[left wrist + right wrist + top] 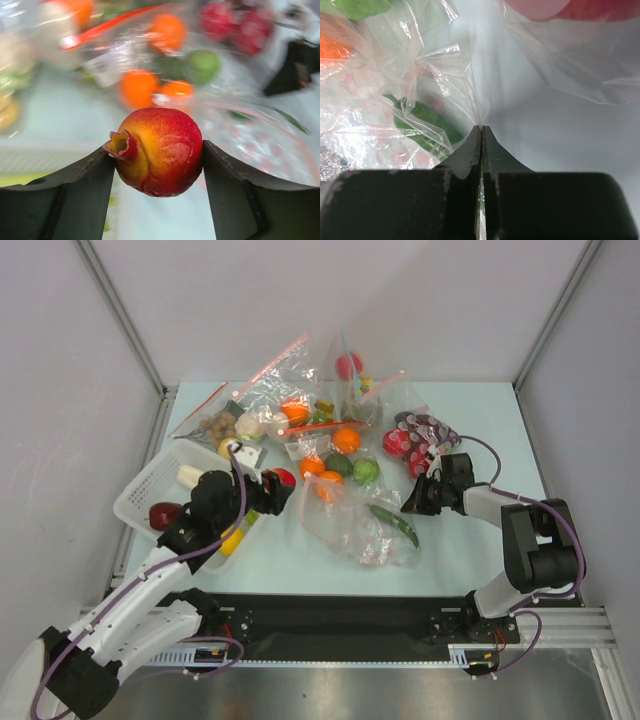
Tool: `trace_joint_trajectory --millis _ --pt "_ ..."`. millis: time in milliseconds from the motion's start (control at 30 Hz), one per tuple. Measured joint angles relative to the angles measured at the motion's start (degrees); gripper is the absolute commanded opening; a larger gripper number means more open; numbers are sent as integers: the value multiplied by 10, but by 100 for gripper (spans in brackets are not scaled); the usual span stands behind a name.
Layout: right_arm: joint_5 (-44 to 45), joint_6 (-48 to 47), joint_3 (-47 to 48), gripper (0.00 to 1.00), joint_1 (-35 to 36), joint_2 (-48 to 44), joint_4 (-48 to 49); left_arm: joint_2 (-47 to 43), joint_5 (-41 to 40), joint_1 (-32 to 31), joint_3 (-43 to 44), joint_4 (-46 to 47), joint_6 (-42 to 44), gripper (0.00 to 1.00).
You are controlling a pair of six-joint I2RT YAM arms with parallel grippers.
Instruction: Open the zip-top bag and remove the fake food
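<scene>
My left gripper point(278, 488) is shut on a red-and-yellow toy pomegranate point(160, 150) and holds it off the table, between the white basket and the bags; it also shows in the top view point(284, 478). The zip-top bag point(358, 525) lies crumpled mid-table with a long green piece point(395, 524) inside. My right gripper point(413, 503) is shut on a fold of its clear plastic point(481, 120) at the bag's right edge. The green piece point(427, 127) lies just left of my right fingertips. Oranges point(313, 466) and green pieces point(365, 471) lie at the bag's far end.
A white basket point(145, 490) at the left holds a dark red apple point(163, 515), a white leek end point(188, 476) and a yellow lemon point(233, 538). Smaller red-strip bags point(270, 390) lie at the back. A bag of red fruit and purple grapes point(420, 437) lies behind my right gripper.
</scene>
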Motion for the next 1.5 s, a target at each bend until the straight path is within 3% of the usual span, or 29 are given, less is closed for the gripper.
trace_joint_trajectory --millis 200,333,467,700,967,1267,1500 --pt "0 0 0 0 0 -1 -1 -38 -152 148 -26 -46 -78 80" --pt "0 0 0 0 -1 -1 -2 -100 -217 207 -71 -61 -120 85" --pt "0 0 0 0 -1 0 -2 -89 -250 215 -73 -69 -143 100" --pt "-1 0 0 0 -1 -1 -1 -73 -270 215 -73 -85 -150 100" --pt "-1 0 0 0 -1 0 -2 -54 -233 198 -73 -57 -137 89" --pt "0 0 0 0 -1 0 -2 11 -152 61 -13 -36 -85 62" --pt "-1 0 0 0 -1 0 -2 79 -70 -22 31 -13 -58 50"
